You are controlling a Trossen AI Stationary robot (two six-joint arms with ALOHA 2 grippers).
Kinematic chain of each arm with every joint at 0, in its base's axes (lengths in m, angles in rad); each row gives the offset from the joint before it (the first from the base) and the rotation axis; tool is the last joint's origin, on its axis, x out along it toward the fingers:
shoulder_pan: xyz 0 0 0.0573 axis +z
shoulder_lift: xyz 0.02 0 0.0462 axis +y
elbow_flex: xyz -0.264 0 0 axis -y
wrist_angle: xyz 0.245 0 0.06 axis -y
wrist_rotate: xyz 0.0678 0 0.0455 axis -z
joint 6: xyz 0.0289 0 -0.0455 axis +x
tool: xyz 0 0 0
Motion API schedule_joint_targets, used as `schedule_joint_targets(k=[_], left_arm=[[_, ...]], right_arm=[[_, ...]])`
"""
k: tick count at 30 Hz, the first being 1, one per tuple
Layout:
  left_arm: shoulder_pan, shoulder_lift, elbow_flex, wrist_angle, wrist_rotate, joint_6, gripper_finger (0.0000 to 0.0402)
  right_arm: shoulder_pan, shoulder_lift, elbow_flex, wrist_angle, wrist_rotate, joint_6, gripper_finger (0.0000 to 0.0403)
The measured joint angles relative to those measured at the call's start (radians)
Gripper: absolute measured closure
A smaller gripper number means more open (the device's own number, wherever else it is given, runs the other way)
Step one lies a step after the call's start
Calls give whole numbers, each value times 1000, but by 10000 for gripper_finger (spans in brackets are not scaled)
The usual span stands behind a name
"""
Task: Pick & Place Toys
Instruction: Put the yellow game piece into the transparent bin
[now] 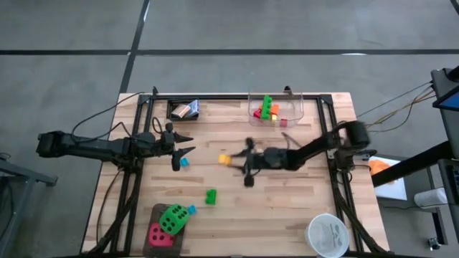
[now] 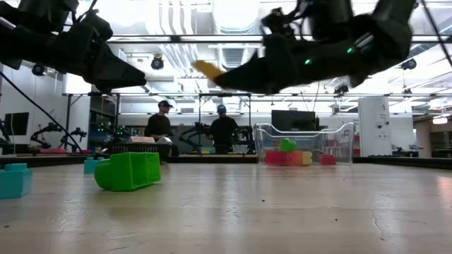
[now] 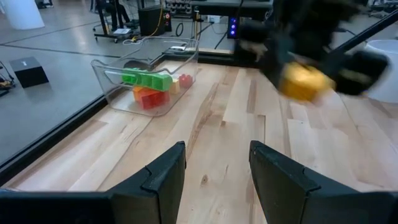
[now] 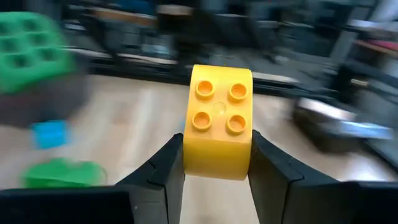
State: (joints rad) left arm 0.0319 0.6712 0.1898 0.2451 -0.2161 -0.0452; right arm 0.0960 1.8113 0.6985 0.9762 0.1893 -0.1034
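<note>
My right gripper [image 1: 240,160] is over the middle of the table and shut on a yellow brick [image 4: 219,121]. The brick also shows in the high view [image 1: 224,158] and in the low view [image 2: 208,69]. My left gripper [image 1: 183,143] hangs open and empty at the table's left, its fingers [image 3: 163,176] apart. A small blue brick [image 1: 184,163] lies just below it. A green brick [image 1: 211,196] lies on the table nearer the front. A green die [image 1: 172,218] and a red die [image 1: 158,234] sit on a dark board at the front left. My right gripper pinches the yellow brick by two opposite side walls [image 4: 189,158] between its two fingers. The studded top faces the wrist camera. The fingers lie about level and point toward the table's left. The brick is lifted clear of the table.
A clear tub [image 1: 276,109] at the far edge holds green, orange, yellow and red bricks. Card packs [image 1: 185,110] lie at the far left. A white bowl [image 1: 328,235] stands at the front right. Two people [image 2: 191,127] stand in the room behind.
</note>
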Motion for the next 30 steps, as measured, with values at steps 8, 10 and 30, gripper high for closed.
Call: schedule_joint_targets(k=[8, 10, 30], left_arm=[[0, 0, 0, 9, 0, 0, 224], [0, 0, 0, 10, 0, 0, 224], [0, 0, 0, 11, 0, 1, 224]], right_arm=[[-188, -367, -89, -481, 332, 3, 275], [-252, -439, -89, -595, 368, 20, 275], [-546, -489, -94, -970, 286, 222, 223]])
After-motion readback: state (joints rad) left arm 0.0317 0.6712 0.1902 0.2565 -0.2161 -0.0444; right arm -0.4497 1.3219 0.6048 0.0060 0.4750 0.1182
